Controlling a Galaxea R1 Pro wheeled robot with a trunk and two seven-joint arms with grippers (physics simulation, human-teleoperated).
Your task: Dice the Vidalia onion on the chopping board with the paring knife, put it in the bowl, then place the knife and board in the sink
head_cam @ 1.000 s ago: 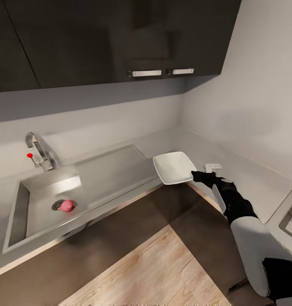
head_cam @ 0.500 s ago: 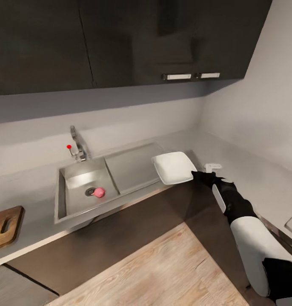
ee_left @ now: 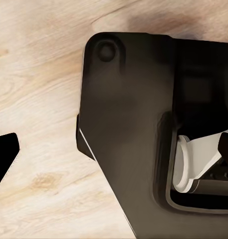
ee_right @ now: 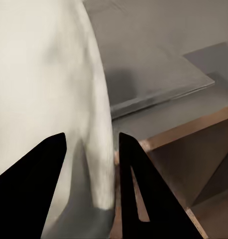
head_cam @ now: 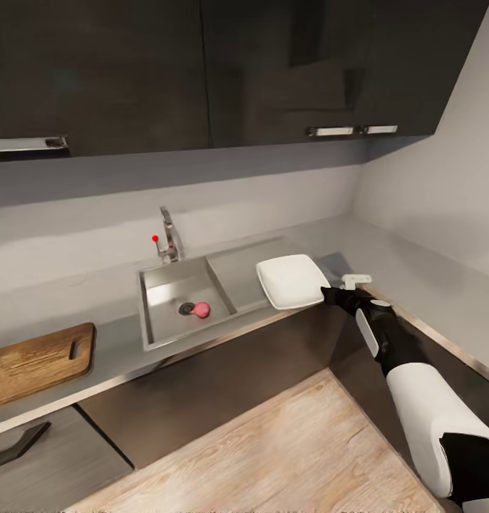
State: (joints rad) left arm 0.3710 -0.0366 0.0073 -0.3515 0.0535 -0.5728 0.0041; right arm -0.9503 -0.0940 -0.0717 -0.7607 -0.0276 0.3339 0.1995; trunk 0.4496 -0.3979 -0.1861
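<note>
My right gripper (head_cam: pixel 328 293) is shut on the rim of the white squarish bowl (head_cam: pixel 292 280), holding it over the right end of the drainboard. In the right wrist view the bowl (ee_right: pixel 44 99) sits between the two dark fingers (ee_right: pixel 51 164). The pinkish Vidalia onion (head_cam: pixel 201 309) lies by the drain in the steel sink (head_cam: pixel 150 317). The brown chopping board (head_cam: pixel 38 360) lies flat on the grey countertop (head_cam: pixel 116 342), left of the sink. The paring knife is out of view. In the left wrist view one dark fingertip (ee_left: pixel 5 157) stands far to the side over the wooden floor.
The chrome tap (head_cam: pixel 170 239) with a red knob stands behind the basin. Dark wall cabinets (head_cam: pixel 202 71) hang above. The countertop turns a corner and runs along the right wall (head_cam: pixel 430 285). Light wooden floor (head_cam: pixel 273 456) lies before the cabinets.
The whole view has swung, so the sink and onion sit further right in the picture and the chopping board has come further into view. The bowl stays in my right gripper.
</note>
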